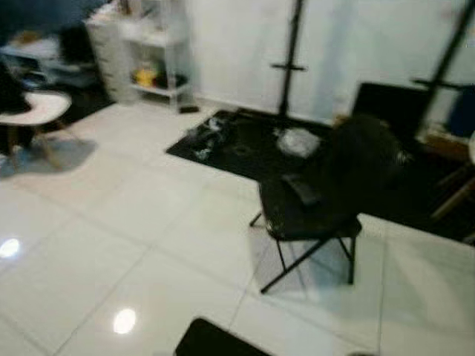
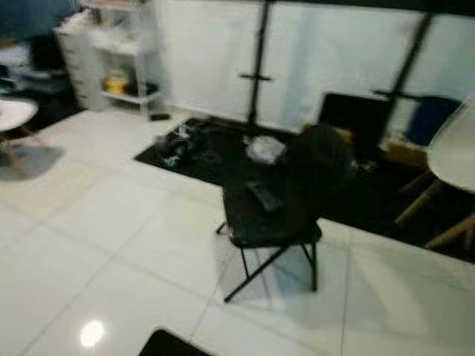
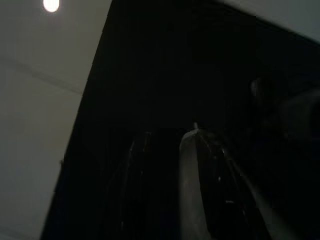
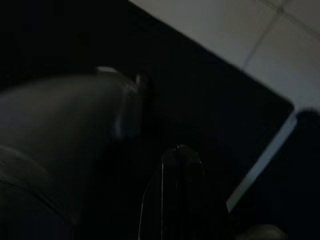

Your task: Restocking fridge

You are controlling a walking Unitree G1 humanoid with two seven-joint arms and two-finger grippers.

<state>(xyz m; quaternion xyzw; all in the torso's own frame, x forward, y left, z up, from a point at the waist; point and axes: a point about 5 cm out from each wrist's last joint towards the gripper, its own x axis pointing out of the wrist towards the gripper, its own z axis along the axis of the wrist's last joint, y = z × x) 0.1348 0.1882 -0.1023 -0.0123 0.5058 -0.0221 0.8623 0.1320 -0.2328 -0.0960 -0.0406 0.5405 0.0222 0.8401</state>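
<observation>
- Black metal folding chair (image 1: 312, 215) stood on the glossy white tiled floor (image 1: 111, 230), a dark garment (image 1: 364, 156) draped over its back and a small dark flat object (image 1: 300, 189) lying on its seat.
- No fridge or stock could be made out; the head views were blurred.
- Black floor mat (image 1: 230, 144) lay behind the chair, scattered with clear plastic wrapping (image 1: 297, 141).
- White open shelving unit (image 1: 152, 52) stood against the far wall, holding a yellow item (image 1: 145, 76).
- White round-seated chair with wooden legs (image 1: 33, 111) stood at far left.
- Left gripper (image 3: 170, 175) hung over a dark surface beside pale tile; finger state could not be determined.
- Right gripper (image 4: 175, 195) hung likewise in shade; finger state could not be determined.
</observation>
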